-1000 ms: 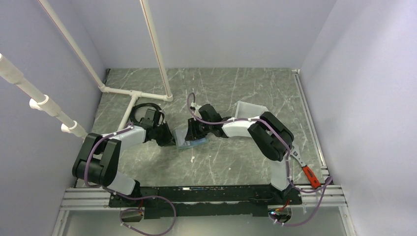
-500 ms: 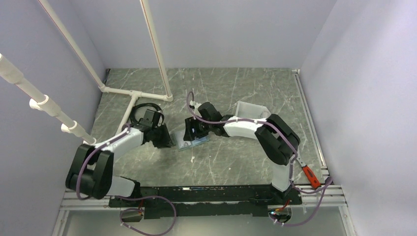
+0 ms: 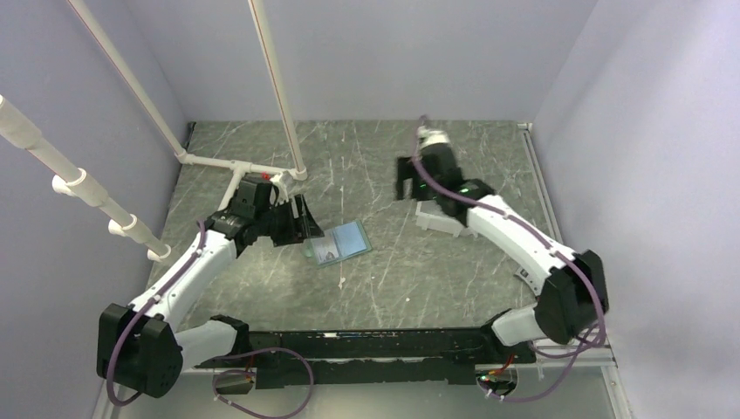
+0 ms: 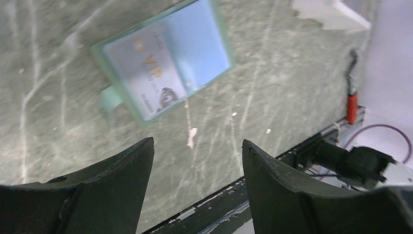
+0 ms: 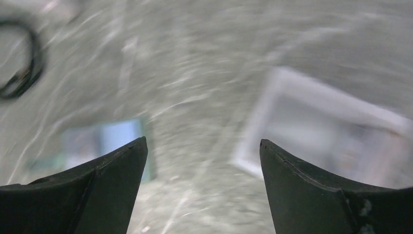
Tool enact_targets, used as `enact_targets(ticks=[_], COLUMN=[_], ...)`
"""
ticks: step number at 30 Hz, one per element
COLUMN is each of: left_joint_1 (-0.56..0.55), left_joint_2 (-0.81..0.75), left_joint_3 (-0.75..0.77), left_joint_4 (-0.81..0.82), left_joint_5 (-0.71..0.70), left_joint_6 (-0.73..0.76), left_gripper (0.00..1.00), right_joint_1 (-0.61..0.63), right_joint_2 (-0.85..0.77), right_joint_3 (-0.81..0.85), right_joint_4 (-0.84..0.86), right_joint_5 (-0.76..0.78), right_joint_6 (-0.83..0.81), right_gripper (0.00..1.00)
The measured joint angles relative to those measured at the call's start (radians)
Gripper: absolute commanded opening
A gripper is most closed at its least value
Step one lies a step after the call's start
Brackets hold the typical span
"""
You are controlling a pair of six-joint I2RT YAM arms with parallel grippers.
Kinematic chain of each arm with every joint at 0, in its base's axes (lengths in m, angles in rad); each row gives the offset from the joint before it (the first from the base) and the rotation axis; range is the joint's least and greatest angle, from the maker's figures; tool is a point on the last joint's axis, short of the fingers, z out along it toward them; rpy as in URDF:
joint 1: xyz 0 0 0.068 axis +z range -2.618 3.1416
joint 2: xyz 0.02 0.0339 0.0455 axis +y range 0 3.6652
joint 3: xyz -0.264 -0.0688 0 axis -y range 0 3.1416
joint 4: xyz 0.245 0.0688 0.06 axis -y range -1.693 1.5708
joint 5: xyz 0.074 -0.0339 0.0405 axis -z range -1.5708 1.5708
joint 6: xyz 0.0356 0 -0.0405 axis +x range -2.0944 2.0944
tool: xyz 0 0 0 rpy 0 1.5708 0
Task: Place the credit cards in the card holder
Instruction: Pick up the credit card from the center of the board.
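Both sets of jaws spread, empty. Card holder [image 3: 339,243] lies open, diagonal, just right of left gripper [image 3: 304,229]; right gripper [image 3: 407,182] well apart.

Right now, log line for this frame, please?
left gripper: open, empty | right gripper: open, empty | card holder: open, flat | pale card: on it

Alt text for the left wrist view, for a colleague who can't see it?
The card holder lies open and flat on the marble table, a pale card marked VIP on one light-blue half. The left gripper hovers clear of it, open and empty.
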Motion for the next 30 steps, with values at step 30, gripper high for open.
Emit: enact_targets(ticks=[30], left_joint_1=[-0.047], left_joint_2=[0.037], left_joint_3=[0.114], left_joint_4=[0.026], left_joint_5=[0.175], left_joint_6=[0.053], left_gripper=[0.75], right_joint_1=[-0.439], right_joint_2=[0.277], right_joint_3=[0.036], right_joint_4=[-0.266], right_joint_5=[0.309], right_joint_6=[0.069], right_gripper=[0.85])
